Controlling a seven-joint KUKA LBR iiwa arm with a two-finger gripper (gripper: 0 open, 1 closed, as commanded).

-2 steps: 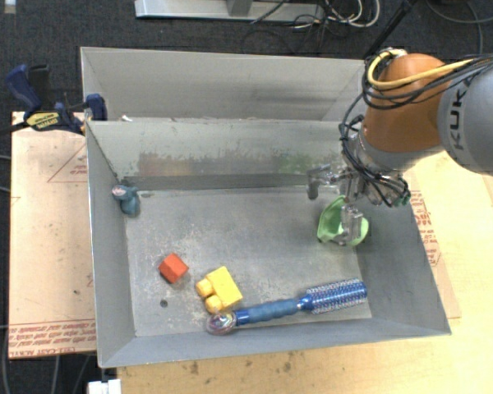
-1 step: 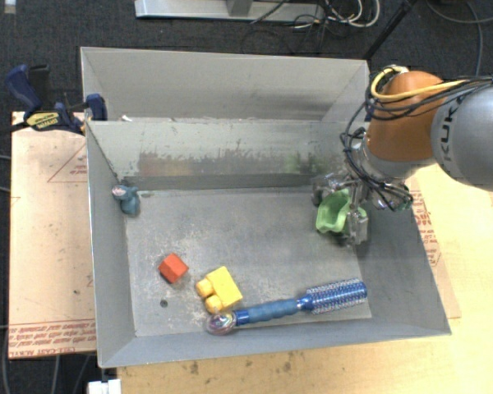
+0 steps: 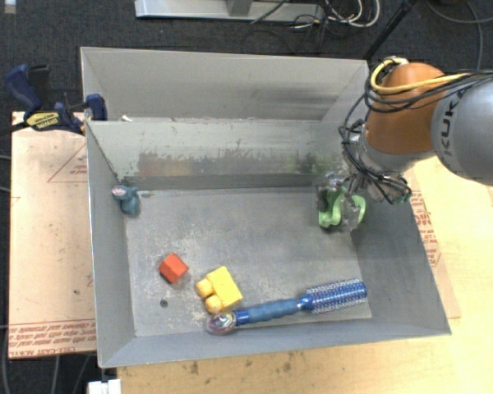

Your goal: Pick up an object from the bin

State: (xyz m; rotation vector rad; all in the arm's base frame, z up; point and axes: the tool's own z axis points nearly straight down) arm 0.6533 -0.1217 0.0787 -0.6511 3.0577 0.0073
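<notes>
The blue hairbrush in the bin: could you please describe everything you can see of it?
The blue hairbrush looks plastic: a slim handle and a bristled head. It lies flat on the bin floor by the front wall, head to the right. Its pale handle end sits beside the yellow block; whether they touch is unclear.

We are looking down on the grey metal bin [image 3: 230, 89] from above and somewhat to one side, facing its far wall. We are sitting far enough back to be taking in the whole bin, and the arm [image 3: 468, 130] is showing at our right.
</notes>
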